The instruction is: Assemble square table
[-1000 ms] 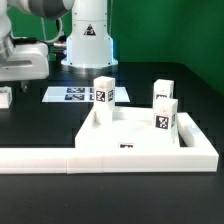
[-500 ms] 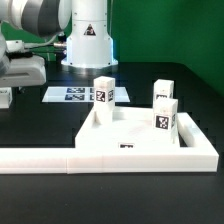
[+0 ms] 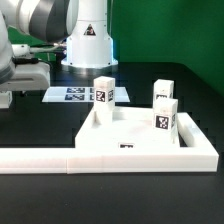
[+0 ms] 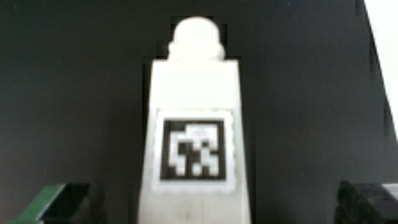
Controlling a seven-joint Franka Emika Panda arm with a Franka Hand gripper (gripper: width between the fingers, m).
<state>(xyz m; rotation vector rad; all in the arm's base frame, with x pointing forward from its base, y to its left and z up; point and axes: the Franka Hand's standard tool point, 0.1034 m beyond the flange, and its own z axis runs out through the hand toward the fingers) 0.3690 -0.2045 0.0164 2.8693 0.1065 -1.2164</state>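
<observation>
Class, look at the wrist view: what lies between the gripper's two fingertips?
A white table leg with a black-white tag lies lengthwise between the open gripper's fingertips on the black table; contact is not visible.

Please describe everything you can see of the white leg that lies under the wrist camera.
The white leg looks like a plastic block, long and square-sided, with a rounded peg at one end. A black-and-white tag sits on its upward face, nearer the end without the peg. It lies flat on the black table, lengthwise in the wrist view. The gripper is open, one dark fingertip on either side of it; neither seems to touch it. The picture is blurred.
</observation>
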